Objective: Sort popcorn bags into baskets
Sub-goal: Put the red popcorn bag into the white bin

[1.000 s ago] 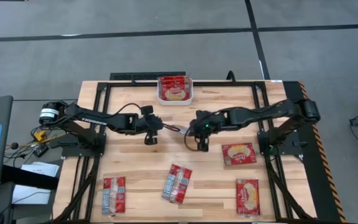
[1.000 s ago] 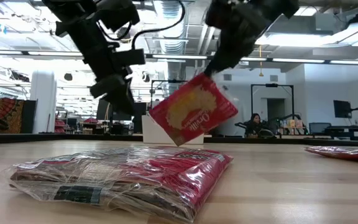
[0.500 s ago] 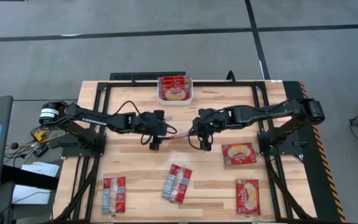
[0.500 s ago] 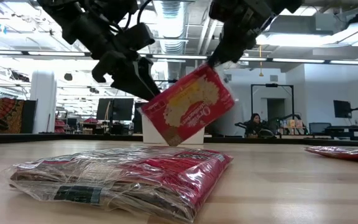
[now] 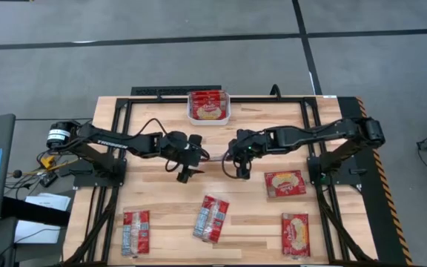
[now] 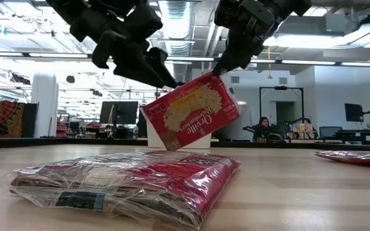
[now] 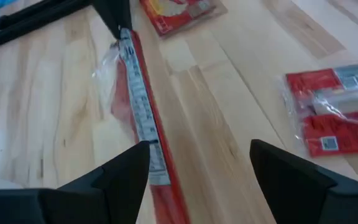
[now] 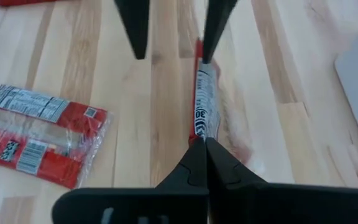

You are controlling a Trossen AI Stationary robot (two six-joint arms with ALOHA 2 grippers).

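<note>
My right gripper is shut on a red popcorn bag that hangs over the middle of the table. In both wrist views the bag shows edge-on. My left gripper is open. Its fingers stand on either side of the bag's other upper end, and one of them is close beside it. The white basket stands at the table's far edge with popcorn bags in it. My right gripper pinches the bag's top corner between its two shut fingers, which slant down from above. The bag hangs below them, tilted, on edge and clear of the table. Whether a finger of my left gripper touches the bag's edge, I cannot tell.
Several more popcorn bags lie flat on the near half of the table: one near left, one near middle and two at the right. A black frame runs along the table's edges.
My left gripper has moved toward the hanging bag and tipped up from pointing down. Its fingers have opened wider and now stand on either side of the bag's upper left end. The bag has swung a little in my right gripper, which has stayed in place.
</note>
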